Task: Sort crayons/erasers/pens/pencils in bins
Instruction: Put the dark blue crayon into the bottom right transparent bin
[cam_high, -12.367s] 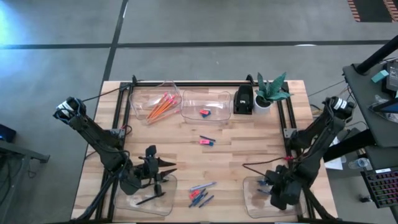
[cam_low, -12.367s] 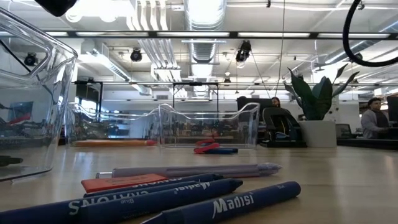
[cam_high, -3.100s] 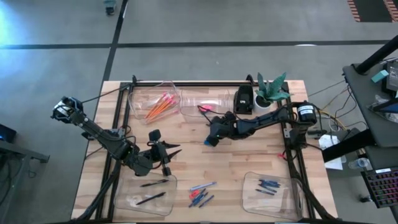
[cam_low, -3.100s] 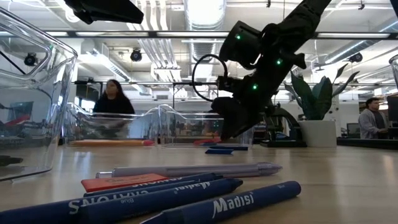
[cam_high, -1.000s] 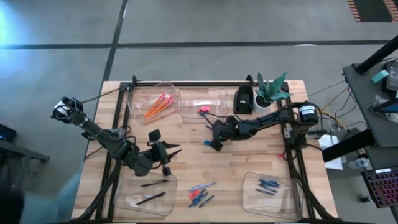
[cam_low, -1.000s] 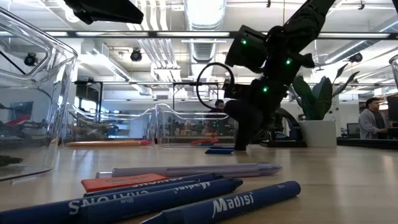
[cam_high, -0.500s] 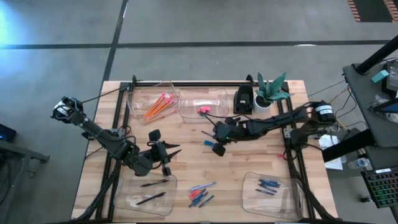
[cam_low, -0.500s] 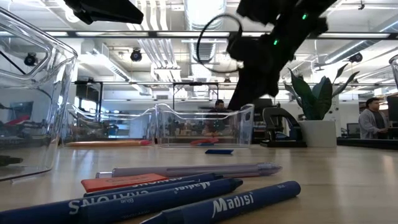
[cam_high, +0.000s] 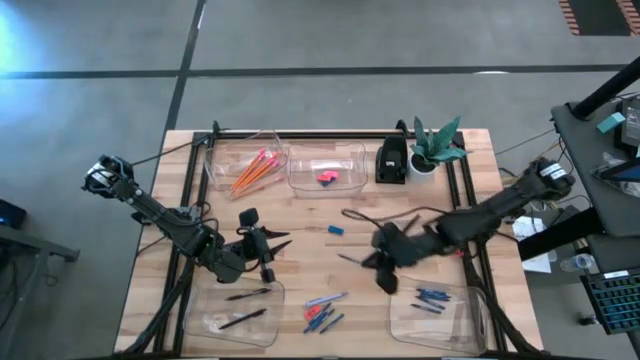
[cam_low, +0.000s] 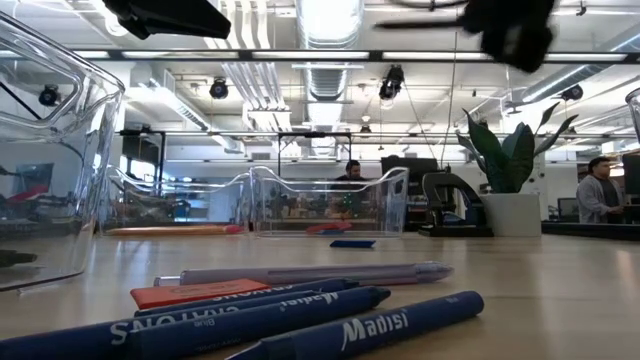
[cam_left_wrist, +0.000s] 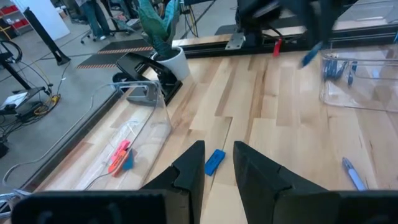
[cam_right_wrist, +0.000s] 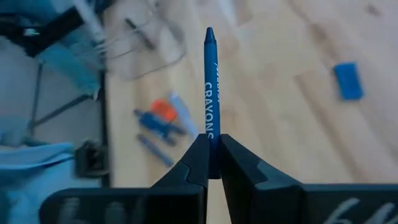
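My right gripper (cam_high: 380, 270) hangs over the table right of centre, beside the near right bin (cam_high: 437, 312) that holds blue crayons, and is shut on a blue crayon (cam_right_wrist: 209, 81). My left gripper (cam_left_wrist: 217, 167) is open and empty above the near left bin (cam_high: 233, 312), which holds black pens. A blue eraser (cam_high: 336, 229) lies flat on the table's middle. Several blue crayons, a red eraser and a pale pen (cam_high: 322, 311) lie on the table between the near bins. Orange pencils lie in the far left bin (cam_high: 243, 163), and a pink eraser lies in the far middle bin (cam_high: 327, 170). My right gripper pinches one end of the crayon (cam_right_wrist: 210, 132) between its two fingers. The crayon lies along the fingers and sticks out forward past their tips, its pointed tip (cam_right_wrist: 209, 31) away from the gripper. It is lifted clear of the table.
A small black box (cam_high: 392, 160) and a potted plant (cam_high: 434, 148) stand at the far right. Black frame rails run along the table's left and right sides. Bare wood lies around the blue eraser. People show in the room behind the table in the low view.
My right gripper has swung from beside the blue eraser at the table's middle toward the near right edge and upward, carrying the blue crayon. It has left the middle of the low view. The blue eraser stays on the table.
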